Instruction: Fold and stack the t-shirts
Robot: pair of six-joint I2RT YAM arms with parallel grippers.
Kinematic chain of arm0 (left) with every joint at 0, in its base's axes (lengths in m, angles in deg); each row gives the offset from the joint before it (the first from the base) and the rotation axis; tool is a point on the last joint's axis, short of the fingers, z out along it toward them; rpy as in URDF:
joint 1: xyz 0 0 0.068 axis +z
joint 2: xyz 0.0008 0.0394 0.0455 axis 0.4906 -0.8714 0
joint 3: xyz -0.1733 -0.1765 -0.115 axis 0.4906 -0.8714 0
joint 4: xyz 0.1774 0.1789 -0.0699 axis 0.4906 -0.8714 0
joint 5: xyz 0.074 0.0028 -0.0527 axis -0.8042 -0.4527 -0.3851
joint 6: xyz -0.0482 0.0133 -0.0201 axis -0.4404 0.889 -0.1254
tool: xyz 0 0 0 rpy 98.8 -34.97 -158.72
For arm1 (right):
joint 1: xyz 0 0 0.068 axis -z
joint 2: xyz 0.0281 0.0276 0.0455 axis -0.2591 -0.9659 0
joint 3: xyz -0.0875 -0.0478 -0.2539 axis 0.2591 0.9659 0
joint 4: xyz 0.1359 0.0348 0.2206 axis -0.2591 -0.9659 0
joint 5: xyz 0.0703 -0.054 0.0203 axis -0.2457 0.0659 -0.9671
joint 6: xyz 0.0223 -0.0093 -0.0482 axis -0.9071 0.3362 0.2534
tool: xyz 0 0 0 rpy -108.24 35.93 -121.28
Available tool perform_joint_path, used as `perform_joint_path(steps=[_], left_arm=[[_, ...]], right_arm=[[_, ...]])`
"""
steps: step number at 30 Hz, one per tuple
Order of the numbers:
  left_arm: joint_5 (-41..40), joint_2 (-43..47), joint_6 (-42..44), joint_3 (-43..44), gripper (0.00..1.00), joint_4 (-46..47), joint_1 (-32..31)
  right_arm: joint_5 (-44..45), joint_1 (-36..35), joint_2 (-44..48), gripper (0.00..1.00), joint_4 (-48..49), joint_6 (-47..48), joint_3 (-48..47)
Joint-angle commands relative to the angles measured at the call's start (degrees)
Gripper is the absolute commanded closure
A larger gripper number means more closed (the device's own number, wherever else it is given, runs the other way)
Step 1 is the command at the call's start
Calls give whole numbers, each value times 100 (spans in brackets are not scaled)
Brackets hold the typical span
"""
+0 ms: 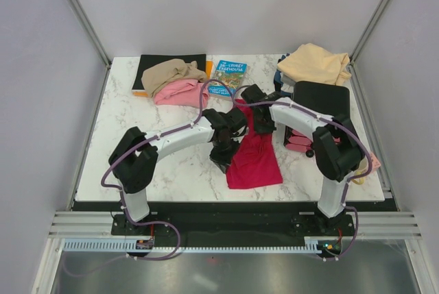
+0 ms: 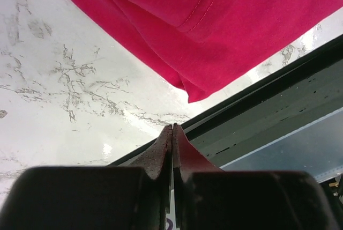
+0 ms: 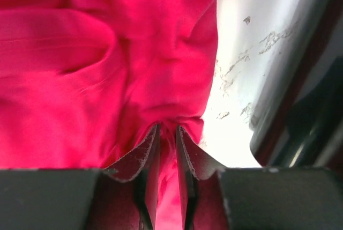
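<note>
The crimson red t-shirt (image 1: pixel 255 160) lies in a long bunched strip near the table's front, and red cloth fills the right wrist view (image 3: pixel 80 53). My right gripper (image 1: pixel 260 126) (image 3: pixel 167 129) sits over its far end. The fingers stand slightly apart, so it is open, with gathered red cloth in the gap. My left gripper (image 1: pixel 221 159) (image 2: pixel 172 128) is shut and empty, just left of the shirt's near corner (image 2: pixel 214 21), apart from it. A tan-brown t-shirt (image 1: pixel 171 71) and a pink one (image 1: pixel 180 93) lie crumpled at the back left. A peach-cream t-shirt (image 1: pixel 315 64) lies at the back right.
A black mat (image 1: pixel 199 59) lies under the tan shirt, and a blue book (image 1: pixel 228 75) sits at the back centre. A black box (image 1: pixel 321 99) stands at the right with something pink (image 1: pixel 296 144) under the right arm. The table's dark front edge (image 2: pixel 268 112) runs close under my left gripper.
</note>
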Motion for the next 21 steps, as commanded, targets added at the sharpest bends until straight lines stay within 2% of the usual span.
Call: perform_joint_path(steps=[1, 4, 8, 9, 10, 13, 16, 21], left_arm=[[58, -6, 175, 206, 93, 215, -50], [-153, 47, 104, 214, 98, 303, -41], [-206, 82, 8, 223, 98, 444, -41], [-189, 82, -10, 215, 98, 487, -50], [-180, 82, -19, 214, 98, 566, -50], [-101, -5, -1, 206, 98, 698, -41], [-66, -137, 16, 258, 98, 865, -50], [-39, -480, -36, 329, 98, 1076, -41]], right_arm=[[-255, -65, 1051, 73, 368, 81, 51], [-290, -65, 1596, 71, 359, 72, 200], [-316, -56, 2325, 74, 263, 80, 455], [-455, -65, 2406, 77, 149, 107, 525], [-535, -65, 2485, 88, 87, 177, 700], [-886, -73, 2810, 100, 69, 160, 1348], [-1229, -91, 3100, 100, 341, 98, 2045], [-1230, -275, 3452, 100, 631, -209, 2774]])
